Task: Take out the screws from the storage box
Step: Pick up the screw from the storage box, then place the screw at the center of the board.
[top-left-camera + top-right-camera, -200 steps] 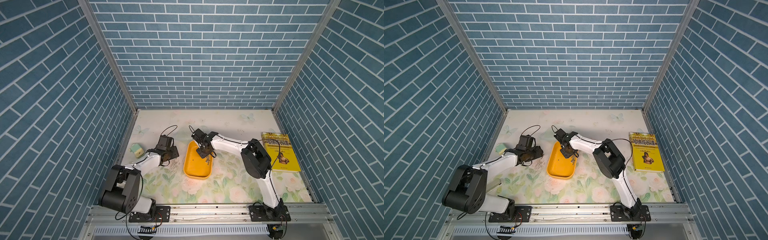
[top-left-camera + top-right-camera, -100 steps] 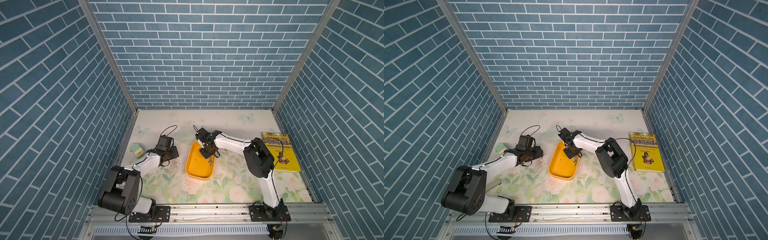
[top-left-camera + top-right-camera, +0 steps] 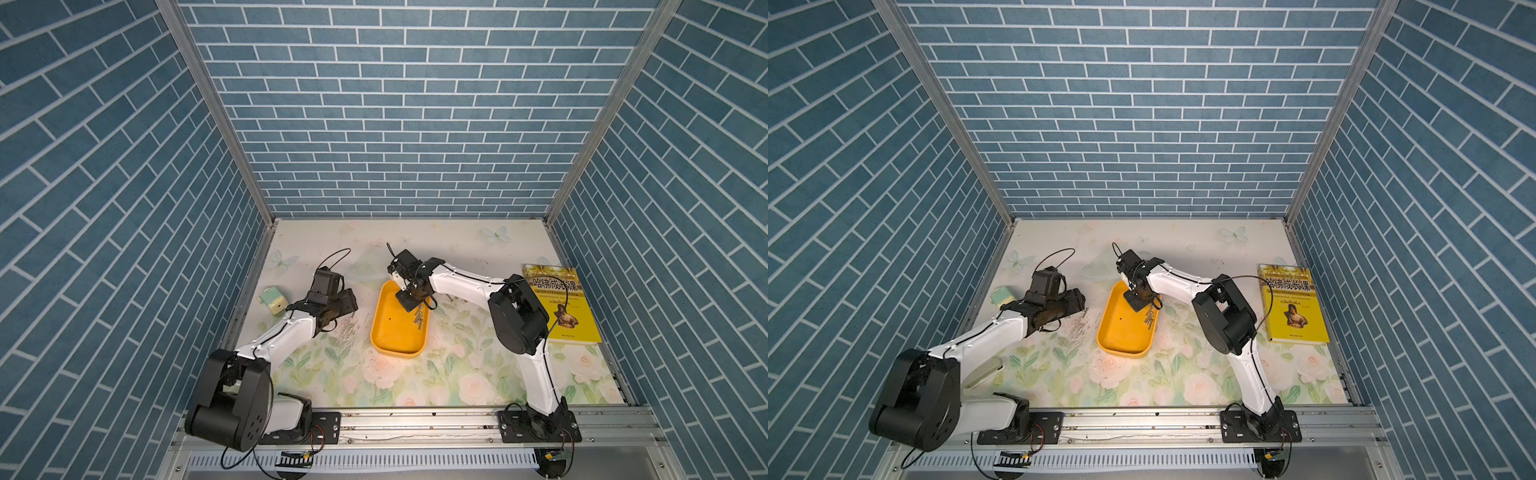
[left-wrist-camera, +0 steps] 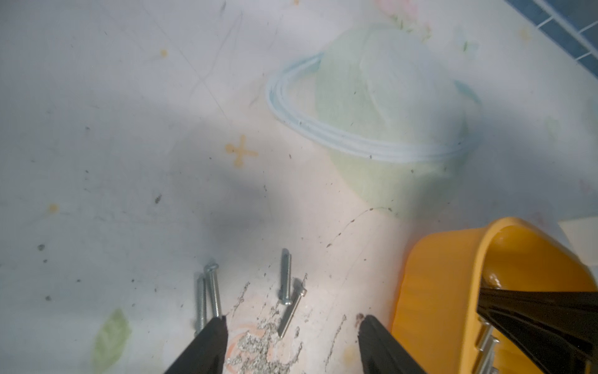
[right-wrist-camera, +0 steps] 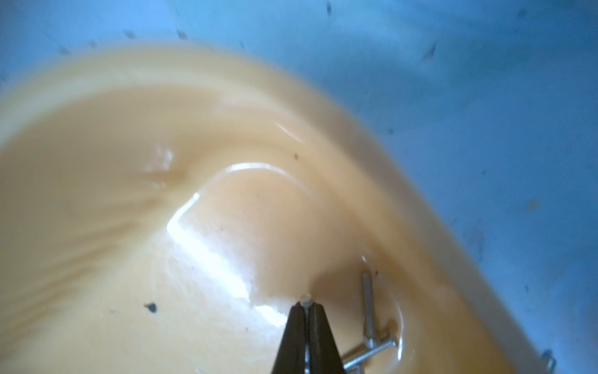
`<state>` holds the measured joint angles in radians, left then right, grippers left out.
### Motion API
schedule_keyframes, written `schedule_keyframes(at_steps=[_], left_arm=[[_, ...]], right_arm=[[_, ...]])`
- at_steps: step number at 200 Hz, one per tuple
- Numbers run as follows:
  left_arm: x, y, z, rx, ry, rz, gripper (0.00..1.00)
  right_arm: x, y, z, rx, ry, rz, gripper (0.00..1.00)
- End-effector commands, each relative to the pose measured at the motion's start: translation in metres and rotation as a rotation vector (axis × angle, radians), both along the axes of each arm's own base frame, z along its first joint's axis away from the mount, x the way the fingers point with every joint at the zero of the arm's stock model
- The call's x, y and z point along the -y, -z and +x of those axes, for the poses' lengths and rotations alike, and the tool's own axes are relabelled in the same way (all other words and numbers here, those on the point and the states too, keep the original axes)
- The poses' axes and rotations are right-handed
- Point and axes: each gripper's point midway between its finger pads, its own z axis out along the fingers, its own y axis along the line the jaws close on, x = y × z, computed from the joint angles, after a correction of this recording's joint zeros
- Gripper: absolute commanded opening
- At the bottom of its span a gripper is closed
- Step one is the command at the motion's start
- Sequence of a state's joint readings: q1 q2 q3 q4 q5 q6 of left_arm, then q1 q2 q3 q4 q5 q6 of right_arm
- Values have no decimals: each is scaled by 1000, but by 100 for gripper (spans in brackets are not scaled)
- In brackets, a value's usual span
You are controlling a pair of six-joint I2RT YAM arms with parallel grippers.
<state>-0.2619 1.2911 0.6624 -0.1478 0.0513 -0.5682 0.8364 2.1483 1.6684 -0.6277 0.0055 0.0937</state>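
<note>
Sharpener (image 3: pixel 272 300) sat far left; the left end effector (image 4: pixel 294 320) hung low and open over loose screws (image 4: pixel 285 278) on the tabletop (image 3: pixel 457 374). Beside them, the box (image 3: pixel 390 332) held more, where the right end effector (image 5: pixel 306 311) reached down, clamped on one screw (image 5: pixel 306 298). Book (image 3: pixel 559 307) lay right.

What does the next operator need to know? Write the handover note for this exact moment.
Right gripper: jaws shut on a screw, low inside the storage box.
Left gripper: jaws open, holding nothing, low over the mat beside the box.
Done: several removed screws lie on the mat on the left arm's side of the box.
Left: lift out the gripped screw, then the few remaining screws lying by the box wall on the right arm's side.
</note>
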Motion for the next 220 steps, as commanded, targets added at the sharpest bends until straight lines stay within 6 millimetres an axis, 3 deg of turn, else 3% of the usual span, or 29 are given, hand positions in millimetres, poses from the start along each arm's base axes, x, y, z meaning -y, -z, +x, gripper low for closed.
schedule_keyframes(at_steps=[1,25,45,69,95,141,186,220], left_arm=[[-13,-12,-4,38,-37,41,71],[-15,-29,-5,103,-40,36,71],[-14,-41,-5,150,-30,33,69],[-2,-50,-4,193,27,4,67],[33,-65,-3,260,153,-25,67],[120,-90,-7,305,399,13,69],[180,-58,-9,190,615,-35,67],[206,-31,-7,106,686,65,66]], right_arm=[[-32,-64,26,154,-60,167,0],[-30,-85,37,209,-51,191,0],[-15,-97,45,252,-15,190,0],[20,-114,50,312,62,218,0],[74,-126,54,396,196,251,0],[145,-92,55,409,392,209,0],[184,-44,64,325,505,161,0],[208,-31,70,309,575,152,0]])
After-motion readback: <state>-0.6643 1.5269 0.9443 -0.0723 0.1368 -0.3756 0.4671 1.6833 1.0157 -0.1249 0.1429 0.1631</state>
